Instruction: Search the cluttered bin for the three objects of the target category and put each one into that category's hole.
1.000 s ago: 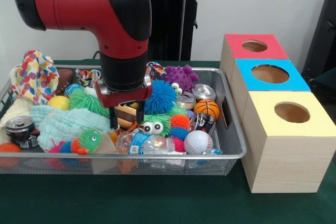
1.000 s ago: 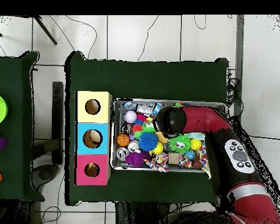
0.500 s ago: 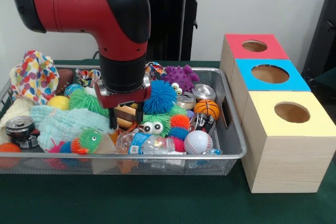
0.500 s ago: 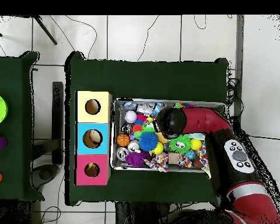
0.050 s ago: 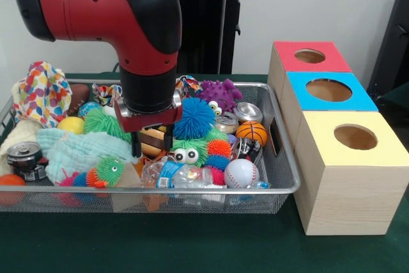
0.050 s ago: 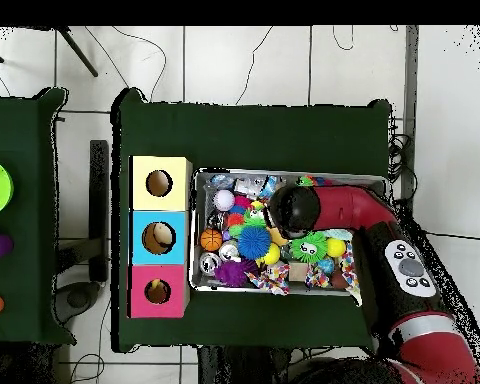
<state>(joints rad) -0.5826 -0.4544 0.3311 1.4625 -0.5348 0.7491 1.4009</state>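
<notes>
Bin point(image 5: 281, 191) clutter looks untouched at the boxes' nine o'clock, nothing visibly dropped in the red point(image 5: 310, 56), blue point(image 5: 328, 89) or yellow hole point(image 5: 355, 137), while the gripper point(image 5: 152, 147) straddles what seems a brown striped toy point(image 5: 153, 140), jaws apart.

Green counter point(image 6: 254, 135): wire bin point(image 6: 374, 180) full of mixed toys, incl. blue spiky ball point(image 6: 253, 242), basketball point(image 6: 211, 239), white ball point(image 6: 224, 199). Beside bin, 3 boxes w/ holes: yellow point(image 6: 160, 183), blue point(image 6: 159, 237), red point(image 6: 158, 291). Red arm point(image 6: 359, 215) over bin.
</notes>
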